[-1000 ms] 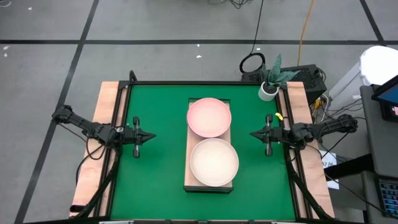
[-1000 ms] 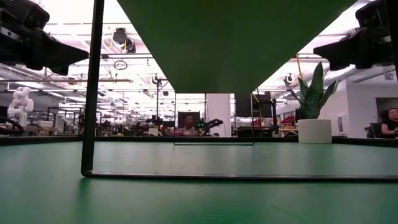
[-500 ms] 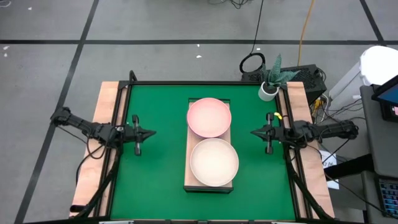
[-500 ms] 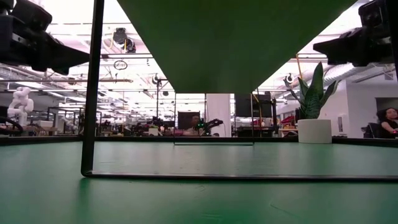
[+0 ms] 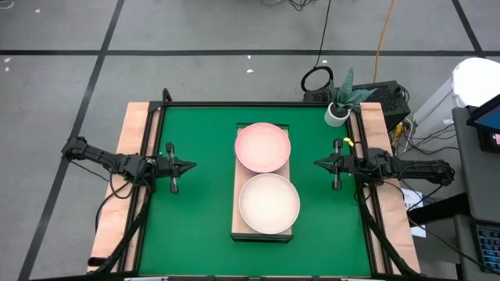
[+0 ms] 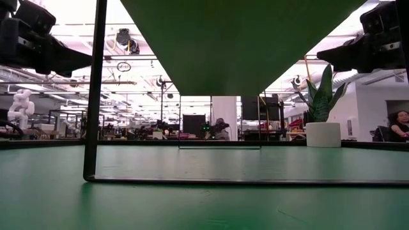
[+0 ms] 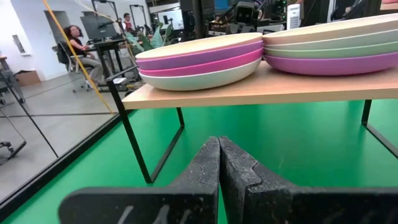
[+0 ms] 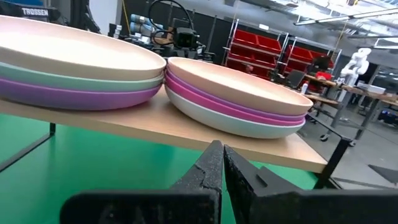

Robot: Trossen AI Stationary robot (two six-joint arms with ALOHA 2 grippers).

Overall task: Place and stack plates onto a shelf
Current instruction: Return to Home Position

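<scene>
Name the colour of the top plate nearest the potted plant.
Pale pink round plate; clearest in the high view.

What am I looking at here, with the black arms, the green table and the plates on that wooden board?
It's a robot with two dark arms at a green table. One picture looks straight down, one looks level across the tabletop, and two come from cameras on the wrists. The left fingers and right fingers are pressed shut, holding nothing, either side of a raised wooden shelf. On it sit a pink-topped stack and a cream-topped stack of plates; the wrist pictures show them side-on. A potted plant stands at one corner.
</scene>
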